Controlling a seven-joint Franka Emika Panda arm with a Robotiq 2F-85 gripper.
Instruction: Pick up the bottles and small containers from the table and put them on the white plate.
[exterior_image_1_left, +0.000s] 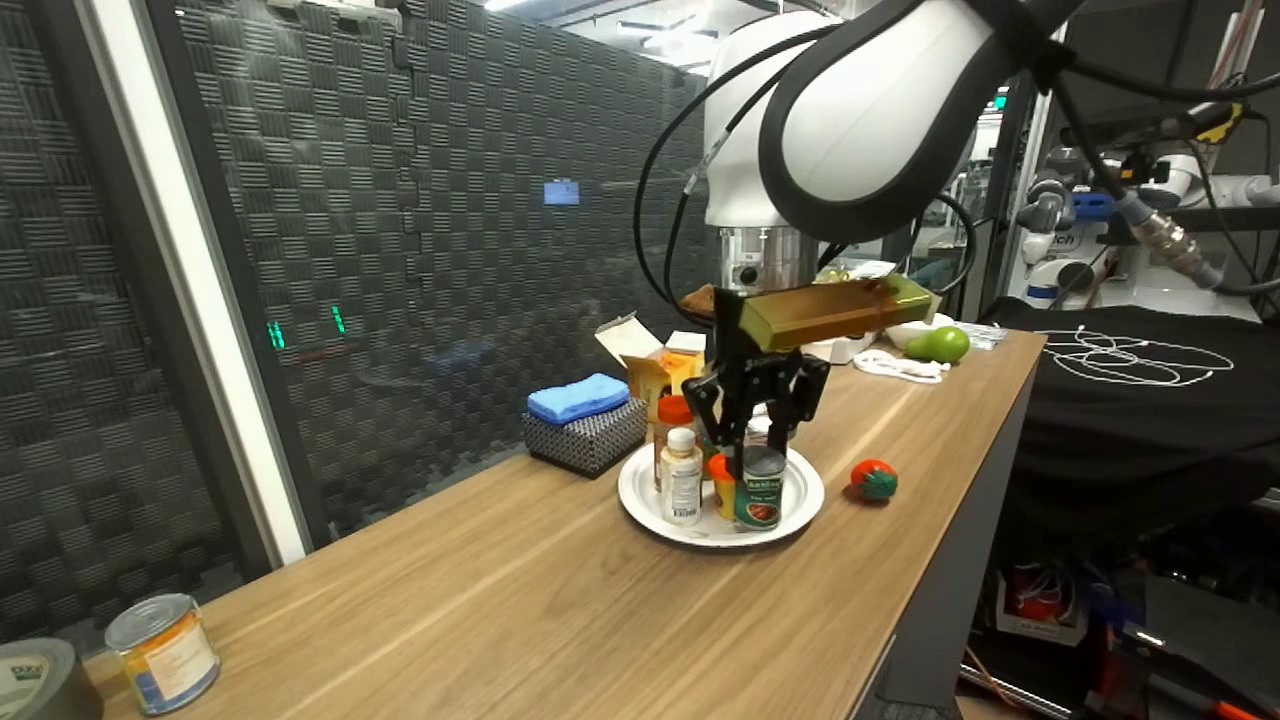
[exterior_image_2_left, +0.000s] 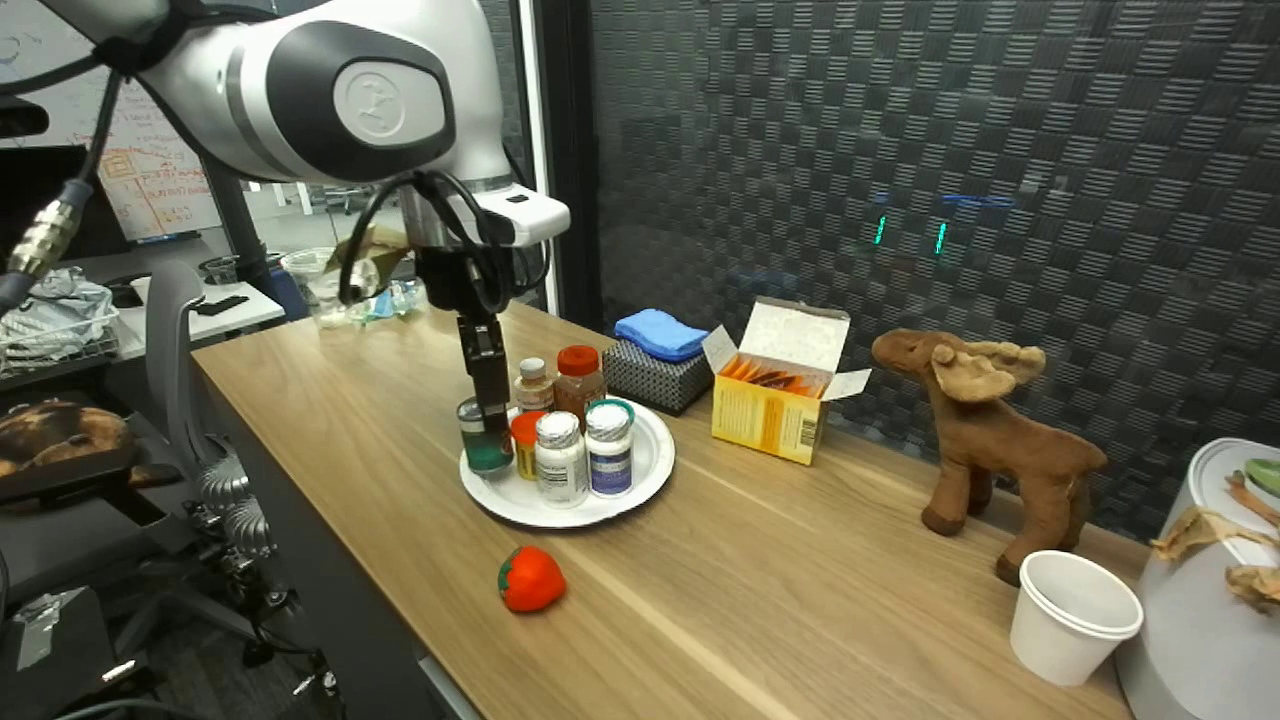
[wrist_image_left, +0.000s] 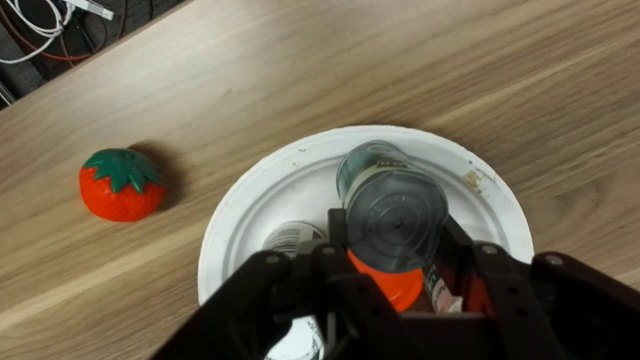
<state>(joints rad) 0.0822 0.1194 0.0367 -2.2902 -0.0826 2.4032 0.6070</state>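
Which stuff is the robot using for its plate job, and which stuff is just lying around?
For the job:
gripper, closed on the green can
white plate
white-capped bottles
orange-lidded tub
red-lidded jar
wooden table

Just lying around:
red toy fruit
blue cloth
yellow box
brown toy moose
white cups
tape roll

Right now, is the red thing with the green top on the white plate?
No, in the wrist view the red thing lies on the table, with a gap between it and the white plate.
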